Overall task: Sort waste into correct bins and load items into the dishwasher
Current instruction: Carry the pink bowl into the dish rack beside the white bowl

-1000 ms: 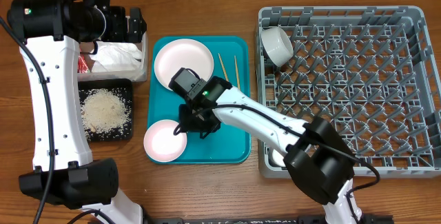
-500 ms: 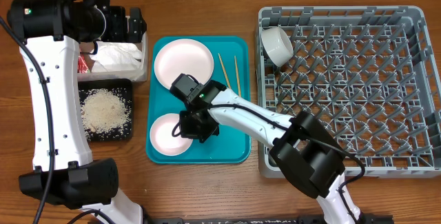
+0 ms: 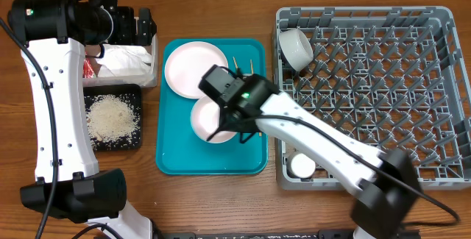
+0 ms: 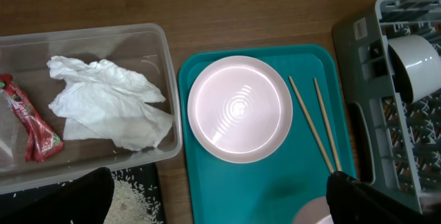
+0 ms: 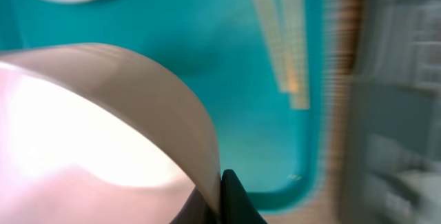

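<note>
My right gripper (image 3: pixel 237 121) is shut on the rim of a pale-pink bowl (image 3: pixel 210 120) and holds it above the middle of the teal tray (image 3: pixel 213 162); the bowl fills the lower left of the right wrist view (image 5: pixel 89 127). A pale-pink plate (image 3: pixel 194 68) and wooden chopsticks (image 3: pixel 245 73) lie on the tray's far half, and both show in the left wrist view, plate (image 4: pixel 240 108) and chopsticks (image 4: pixel 318 124). My left gripper (image 4: pixel 220 203) hangs open and empty over the clear tub (image 3: pixel 153 73) with white tissues (image 4: pixel 107 103) and a red sauce packet (image 4: pixel 31 120).
The grey dish rack (image 3: pixel 372 92) stands at the right with a white cup (image 3: pixel 296 48) in its far left corner and a small white dish (image 3: pixel 302 166) at its near left. A black tray (image 3: pixel 134 142) holds rice scraps (image 3: pixel 112 116) left of the teal tray.
My right gripper has lifted the pale-pink bowl off the tray's near left corner and carried it up and to the right. The left arm has not moved.
</note>
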